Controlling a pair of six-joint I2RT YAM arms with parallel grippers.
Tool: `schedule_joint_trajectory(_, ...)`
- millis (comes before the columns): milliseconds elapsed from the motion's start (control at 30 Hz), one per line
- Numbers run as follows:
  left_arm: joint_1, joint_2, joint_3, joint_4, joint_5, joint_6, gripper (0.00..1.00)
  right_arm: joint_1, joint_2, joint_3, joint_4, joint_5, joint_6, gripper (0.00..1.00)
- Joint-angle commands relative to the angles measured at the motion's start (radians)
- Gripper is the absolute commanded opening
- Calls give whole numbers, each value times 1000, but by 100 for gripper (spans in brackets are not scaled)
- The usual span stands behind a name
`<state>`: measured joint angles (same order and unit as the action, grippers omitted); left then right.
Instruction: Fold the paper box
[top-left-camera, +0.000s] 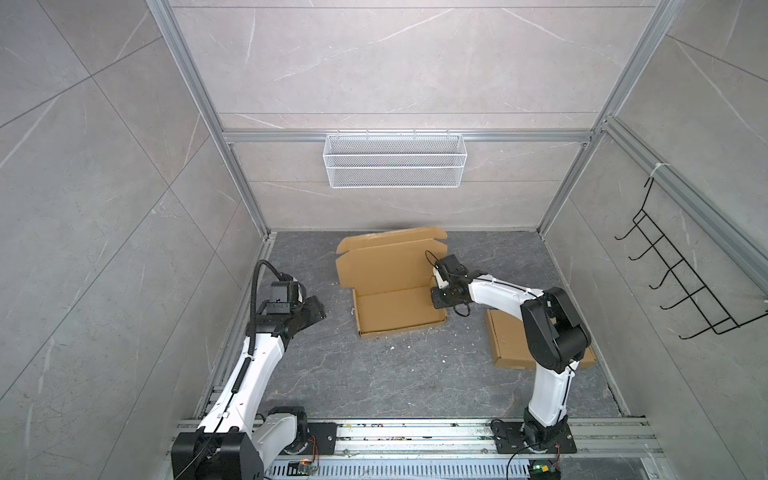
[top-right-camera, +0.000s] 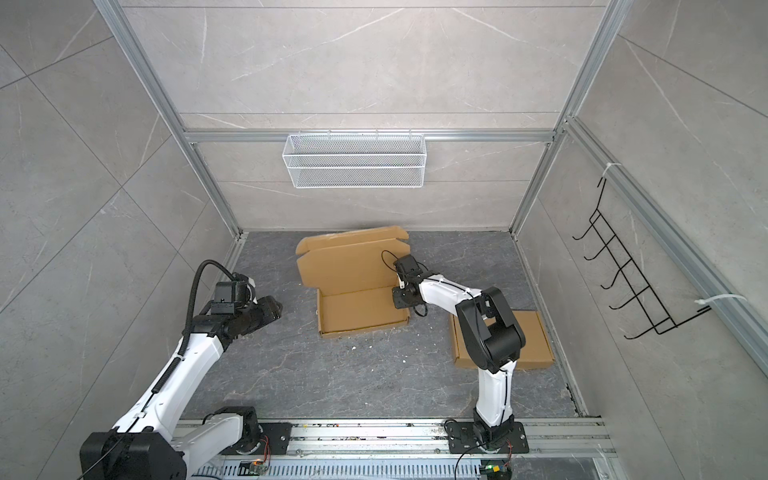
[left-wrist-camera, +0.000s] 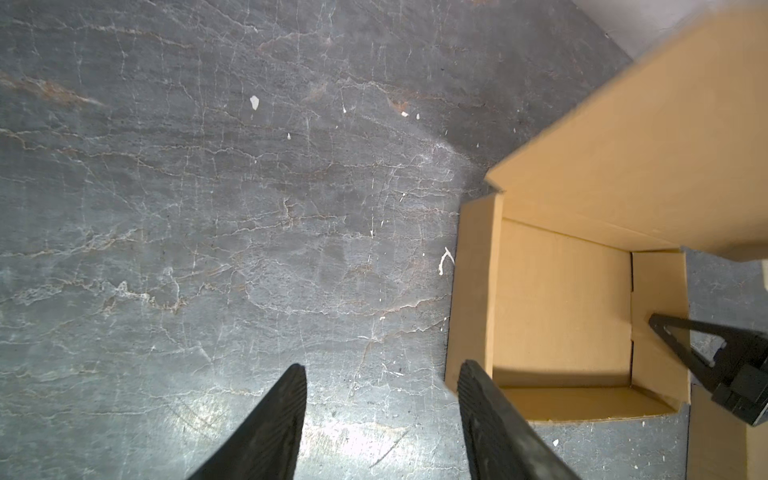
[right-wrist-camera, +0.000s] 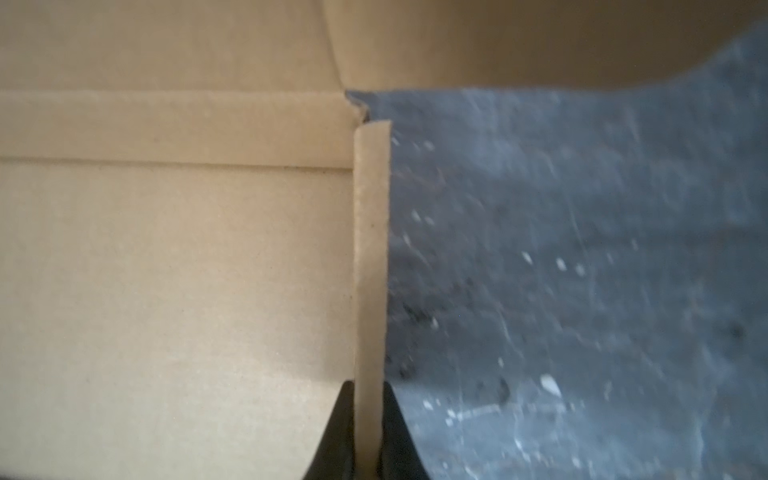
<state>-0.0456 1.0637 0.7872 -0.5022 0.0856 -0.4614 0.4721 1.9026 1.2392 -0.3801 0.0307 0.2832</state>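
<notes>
The paper box (top-left-camera: 395, 307) (top-right-camera: 357, 309) lies open on the dark floor in both top views, its walls up and its lid (top-left-camera: 386, 266) leaning back toward the rear wall. My right gripper (top-left-camera: 438, 303) (top-right-camera: 400, 301) is shut on the box's right side wall (right-wrist-camera: 370, 249); the wall's edge runs between both fingers of the right gripper (right-wrist-camera: 368, 386). My left gripper (top-left-camera: 318, 311) (top-right-camera: 276, 309) hangs open left of the box, apart from it. In the left wrist view the left gripper (left-wrist-camera: 382, 370) holds nothing, and the box (left-wrist-camera: 561, 299) lies just beyond one fingertip (left-wrist-camera: 471, 374).
A second, closed cardboard box (top-left-camera: 507, 345) (top-right-camera: 536, 336) lies flat at the right, partly under the right arm. A white wire basket (top-left-camera: 395, 160) hangs on the back wall and a black hook rack (top-left-camera: 685, 282) on the right wall. Small white scraps (top-left-camera: 409, 345) dot the floor.
</notes>
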Motion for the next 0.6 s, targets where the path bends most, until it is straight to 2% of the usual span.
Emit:
schedule_joint_trajectory(0, 3, -11, 45, 43, 27, 48, 61, -5, -69, -84, 13, 7, 125, 11)
schedule_joint_trajectory(200, 1, 14, 61, 115, 134, 133, 62, -9, -91, -98, 9, -31, 128, 14)
schedule_joint_trajectory(300, -2, 19, 63, 174, 191, 208, 65, -30, -153, -118, 27, -100, 101, 30)
schedule_joint_trajectory(400, -1, 33, 67, 224, 226, 293, 69, -96, -257, -156, 53, -229, 43, 44)
schedule_joint_trajectory(567, 0, 115, 105, 314, 302, 383, 73, -228, -404, -147, 30, -381, -86, 50)
